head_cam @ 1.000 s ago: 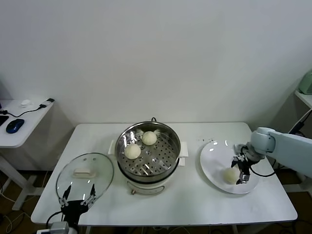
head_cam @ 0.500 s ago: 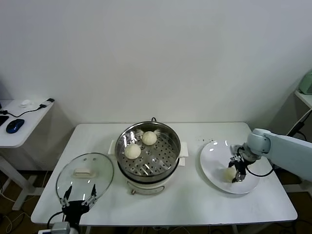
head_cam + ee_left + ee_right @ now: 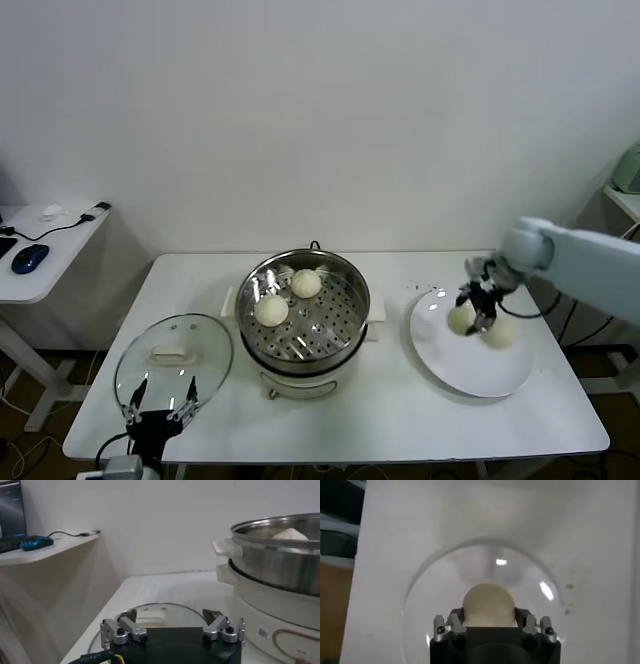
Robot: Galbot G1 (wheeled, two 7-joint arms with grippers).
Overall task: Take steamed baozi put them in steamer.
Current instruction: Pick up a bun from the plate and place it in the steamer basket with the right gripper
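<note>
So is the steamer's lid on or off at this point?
Off. The glass lid lies flat on the table beside the steamer, whose open basket shows two baozi.

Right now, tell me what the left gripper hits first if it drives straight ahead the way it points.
Probably the glass lid: the left gripper, open, points low across it toward its white knob. Depth is unclear; it may skim over the glass.
</note>
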